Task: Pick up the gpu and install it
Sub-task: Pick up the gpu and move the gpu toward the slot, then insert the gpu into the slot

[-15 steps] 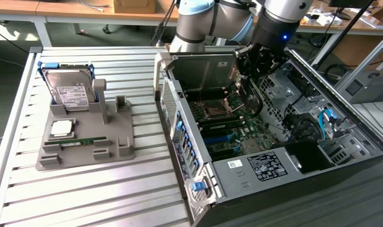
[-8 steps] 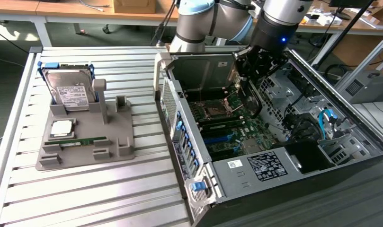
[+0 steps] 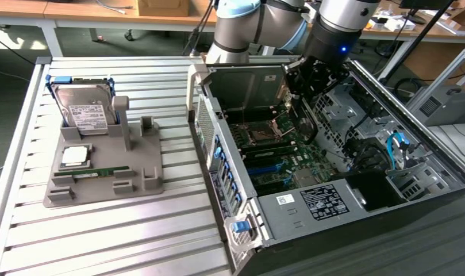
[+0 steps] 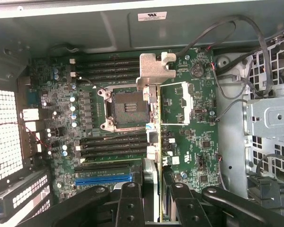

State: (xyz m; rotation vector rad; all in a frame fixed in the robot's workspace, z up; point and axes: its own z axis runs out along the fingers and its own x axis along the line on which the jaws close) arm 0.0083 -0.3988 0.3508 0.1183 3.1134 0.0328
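My gripper (image 3: 315, 77) hangs inside the open computer case (image 3: 309, 201), above the motherboard (image 3: 282, 158). It is shut on the gpu (image 3: 296, 115), which points down toward the board. In the wrist view the gpu (image 4: 159, 142) appears edge-on as a thin green strip, its silver metal bracket (image 4: 155, 71) at the far end over the area beside the CPU socket (image 4: 125, 106). The black fingers (image 4: 131, 198) clamp the card from both sides, and the gripper (image 4: 154, 191) sits near the blue slot (image 4: 103, 178). The card hovers above the board, apart from it.
A grey fixture tray (image 3: 106, 172) on the slatted table (image 3: 102, 230) holds a silver hard drive (image 3: 83, 109), a CPU chip (image 3: 75, 155) and a narrow green memory stick (image 3: 94, 171). Cables (image 4: 236, 75) and a metal drive cage (image 4: 270, 113) line the case beside the motherboard.
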